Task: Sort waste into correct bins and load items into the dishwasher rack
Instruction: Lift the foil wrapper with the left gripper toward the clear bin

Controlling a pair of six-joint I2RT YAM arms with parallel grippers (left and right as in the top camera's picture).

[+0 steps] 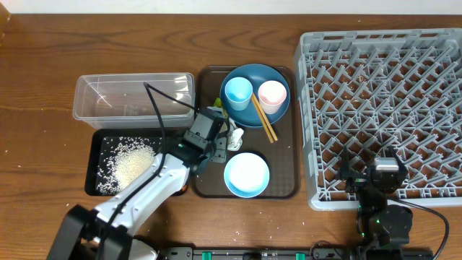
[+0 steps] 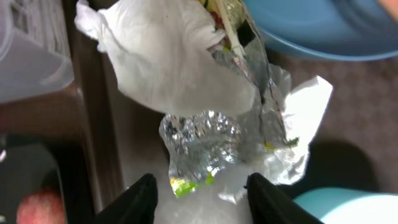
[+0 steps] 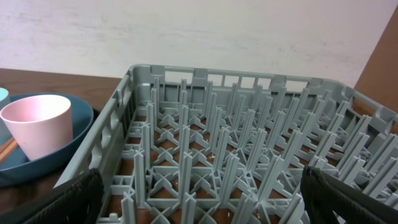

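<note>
On the brown serving tray, crumpled white tissue [image 2: 168, 56] and a silvery green-and-yellow wrapper [image 2: 205, 140] lie in a heap [image 1: 233, 136]. My left gripper [image 2: 202, 196] [image 1: 220, 146] hangs just over the heap, jaws apart, with the wrapper's end and some tissue between the fingers. The dark blue dish [image 1: 254, 78] carries a light blue cup [image 1: 238, 92], a pink cup [image 1: 272, 95] and chopsticks [image 1: 263, 119]. A light blue bowl [image 1: 246, 174] sits at the tray's front. Rice [image 1: 130, 160] lies scattered in the black tray [image 1: 97, 184]. My right gripper [image 3: 205, 199] [image 1: 369, 172] stands open over the grey rack [image 3: 249, 143] [image 1: 382, 65].
The clear tub [image 1: 133, 97] stands behind the black tray, left of the serving tray [image 1: 289, 144]. A reddish lump [image 2: 37, 208] shows low left in the left wrist view. The pink cup [image 3: 40, 124] and the dish rim [image 3: 78, 134] lie just left of the rack wall.
</note>
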